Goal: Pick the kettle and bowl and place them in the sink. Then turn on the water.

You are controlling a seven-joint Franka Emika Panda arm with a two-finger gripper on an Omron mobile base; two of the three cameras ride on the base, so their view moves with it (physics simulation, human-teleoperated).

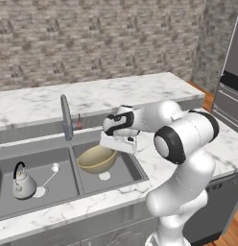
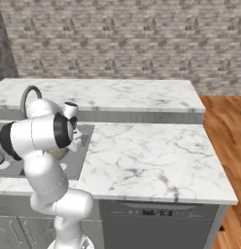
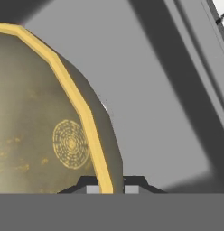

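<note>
1. The tool (image 1: 116,145) hangs over the right basin of the sink (image 1: 53,211), closed on the rim of the bowl (image 1: 97,158) — in the hand view the yellow rim runs down between the two dark fingertips (image 3: 89,186), one on the inner side and one on the outer side
2. The bowl is tilted, its lighter inside turned up and toward the left, and it sits inside the right basin near the faucet side; whether its underside touches the basin floor I cannot tell
3. In the hand view the bowl (image 3: 37,126) shows a round ringed mark on its inner surface, with the grey basin floor behind it
4. The kettle (image 1: 22,182) stands upright in the left basin, black arched handle on top, well apart from the bowl and across the divider from it
5. The faucet (image 1: 66,117) rises from the back edge of the sink, between the two basins — its spout is edge-on in the left base view
6. White marble bench (image 2: 151,155) stretches to the right of the sink, with a brick wall (image 2: 122,39) behind
</note>
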